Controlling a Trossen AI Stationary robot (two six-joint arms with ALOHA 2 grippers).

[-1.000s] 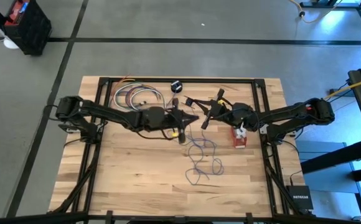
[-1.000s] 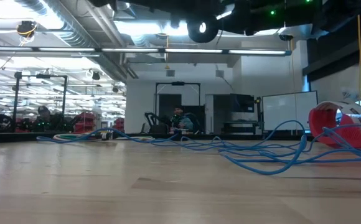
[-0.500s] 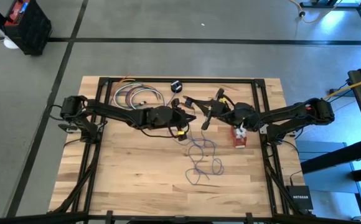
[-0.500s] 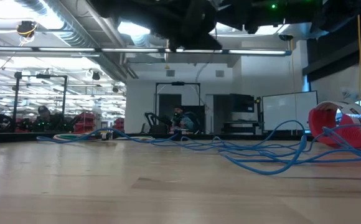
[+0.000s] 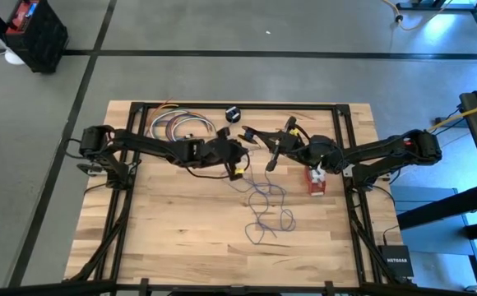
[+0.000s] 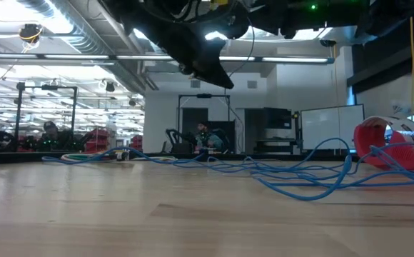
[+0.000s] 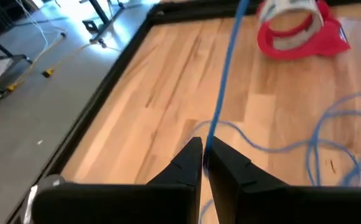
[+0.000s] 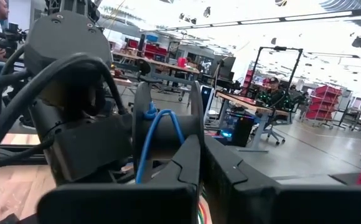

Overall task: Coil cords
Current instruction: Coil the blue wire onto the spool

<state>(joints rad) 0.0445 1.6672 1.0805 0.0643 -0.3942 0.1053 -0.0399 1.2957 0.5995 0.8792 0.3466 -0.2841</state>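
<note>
Left wrist view: left gripper (image 7: 204, 155) pinches thin bluish-purple cord (image 7: 223, 93) | cord runs taut away toward red-and-white cord bundle (image 7: 299, 28) | high view: right gripper (image 5: 270, 156) clenched, just beside.

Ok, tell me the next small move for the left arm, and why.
Probably draw the left gripper another short loop toward the right gripper: it is shut on the blue cord, which runs taut, while much of it lies loose on the table.

Evenly lit from above on the tabletop (image 5: 181, 222), soft shadows only. Glare from ceiling lights (image 6: 157, 32) in the low view, arms silhouetted dark, near boards blurred. Blown-out white behind the right wrist view, close parts soft
</note>
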